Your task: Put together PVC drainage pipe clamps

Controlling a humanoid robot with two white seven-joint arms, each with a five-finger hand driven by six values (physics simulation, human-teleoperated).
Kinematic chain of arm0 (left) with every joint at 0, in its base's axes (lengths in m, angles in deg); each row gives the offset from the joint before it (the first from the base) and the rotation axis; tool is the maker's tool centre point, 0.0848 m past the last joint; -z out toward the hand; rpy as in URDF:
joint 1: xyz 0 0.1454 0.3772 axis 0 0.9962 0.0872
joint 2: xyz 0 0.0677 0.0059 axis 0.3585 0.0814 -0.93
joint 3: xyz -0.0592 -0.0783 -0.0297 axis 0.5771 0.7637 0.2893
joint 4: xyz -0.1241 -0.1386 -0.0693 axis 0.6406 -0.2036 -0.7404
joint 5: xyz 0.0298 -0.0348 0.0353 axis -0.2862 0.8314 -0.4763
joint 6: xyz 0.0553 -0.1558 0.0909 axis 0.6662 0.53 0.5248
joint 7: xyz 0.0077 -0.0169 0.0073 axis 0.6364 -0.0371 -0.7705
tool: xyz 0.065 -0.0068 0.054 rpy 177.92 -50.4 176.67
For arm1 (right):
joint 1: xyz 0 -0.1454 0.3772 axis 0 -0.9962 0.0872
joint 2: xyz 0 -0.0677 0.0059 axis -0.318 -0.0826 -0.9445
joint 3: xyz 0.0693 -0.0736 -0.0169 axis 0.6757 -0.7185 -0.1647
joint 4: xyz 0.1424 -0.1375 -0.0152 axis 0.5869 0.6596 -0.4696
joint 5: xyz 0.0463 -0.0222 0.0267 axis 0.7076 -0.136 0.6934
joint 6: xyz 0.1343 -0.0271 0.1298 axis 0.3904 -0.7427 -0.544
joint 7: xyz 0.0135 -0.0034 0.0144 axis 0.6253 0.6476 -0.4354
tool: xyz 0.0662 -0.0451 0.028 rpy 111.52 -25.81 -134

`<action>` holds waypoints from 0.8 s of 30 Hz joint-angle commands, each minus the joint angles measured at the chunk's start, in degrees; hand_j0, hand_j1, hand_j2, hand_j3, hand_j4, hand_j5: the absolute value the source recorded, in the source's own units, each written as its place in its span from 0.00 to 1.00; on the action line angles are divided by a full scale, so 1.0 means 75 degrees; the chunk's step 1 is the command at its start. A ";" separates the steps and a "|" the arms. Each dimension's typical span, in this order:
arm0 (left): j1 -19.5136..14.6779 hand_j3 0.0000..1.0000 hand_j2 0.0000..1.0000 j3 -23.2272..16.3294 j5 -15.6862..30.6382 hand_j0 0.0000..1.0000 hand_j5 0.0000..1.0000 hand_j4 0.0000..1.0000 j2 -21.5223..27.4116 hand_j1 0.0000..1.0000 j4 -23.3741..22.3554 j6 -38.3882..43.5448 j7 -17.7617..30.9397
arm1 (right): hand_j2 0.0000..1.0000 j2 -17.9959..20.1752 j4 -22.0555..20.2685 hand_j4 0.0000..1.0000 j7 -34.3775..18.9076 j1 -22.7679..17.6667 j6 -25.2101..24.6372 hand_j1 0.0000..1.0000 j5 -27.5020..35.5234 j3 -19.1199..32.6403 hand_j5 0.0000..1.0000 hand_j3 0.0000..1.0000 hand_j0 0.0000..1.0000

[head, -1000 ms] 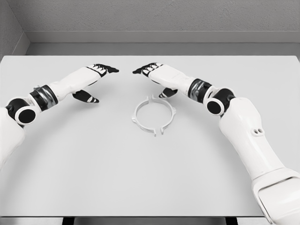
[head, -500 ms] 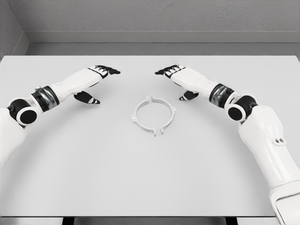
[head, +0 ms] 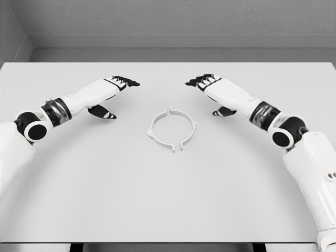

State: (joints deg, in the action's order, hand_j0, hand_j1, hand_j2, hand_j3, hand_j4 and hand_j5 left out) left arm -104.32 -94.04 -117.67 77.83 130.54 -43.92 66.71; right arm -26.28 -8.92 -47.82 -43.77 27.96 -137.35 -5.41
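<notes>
Clamp ring (head: 172,128) lies flat on table (head: 168,199); left hand (head: 113,86) and right hand (head: 212,86) flank it, fingers spread, empty. Risk: thin ring skidding if pinched unevenly.

I am in a bare simulated test space, not a lived-in room. In front of me spreads a plain, flat, light grey rectangular table (head: 168,199) with a smooth, unmarked surface. Behind it rises a rough-textured grey wall (head: 173,16), meeting a grey floor strip (head: 173,54) beyond the far table edge. Everything looks evenly lit and rendered.
</notes>
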 commanded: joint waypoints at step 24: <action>-0.0094 1.00 1.00 -0.0322 -0.0019 1.00 1.00 1.00 -0.0551 1.00 -0.0057 0.0009 0.0019 | 1.00 0.1490 -0.2723 1.00 0.0081 -0.2707 0.0537 1.00 0.0565 0.3813 1.00 1.00 1.00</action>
State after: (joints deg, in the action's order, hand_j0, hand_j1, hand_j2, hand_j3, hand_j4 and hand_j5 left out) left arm -105.20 -96.50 -118.29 73.73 130.07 -43.92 66.88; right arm -16.78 -29.25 -47.52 -64.16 32.04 -133.47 22.56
